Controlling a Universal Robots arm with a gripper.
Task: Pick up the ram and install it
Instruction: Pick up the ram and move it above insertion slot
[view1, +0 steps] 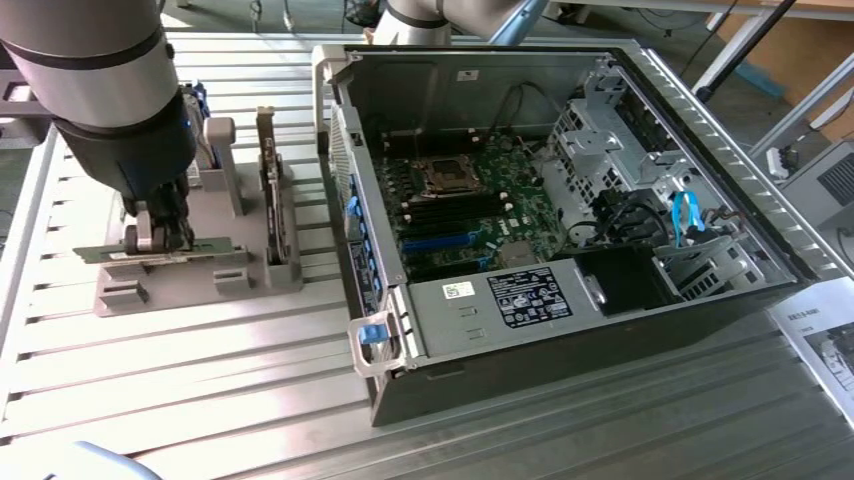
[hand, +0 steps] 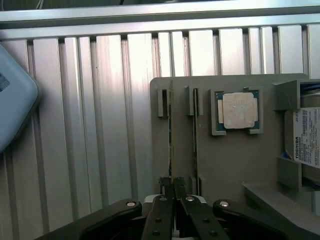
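Wrist view: gripper (hand: 172, 192) pinched narrow on the ram (hand: 170, 135) just above the grey holder (hand: 235, 160), processor chip (hand: 238, 111) nearby. Exterior view adds the open PC case (view1: 400, 90).

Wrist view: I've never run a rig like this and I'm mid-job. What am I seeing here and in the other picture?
The machine has two robot arms, one with two jaws at its tip. The exterior view comes from a camera off the arm, looking down on a slatted metal table with an open computer case and a grey parts holder. The wrist view comes from a camera on the arm, looking past the jaws into that holder. In it lie a square processor chip and a labelled drive. The jaws are shut on the ram, a thin stick seen edge-on, lifted out of its slot in the holder.
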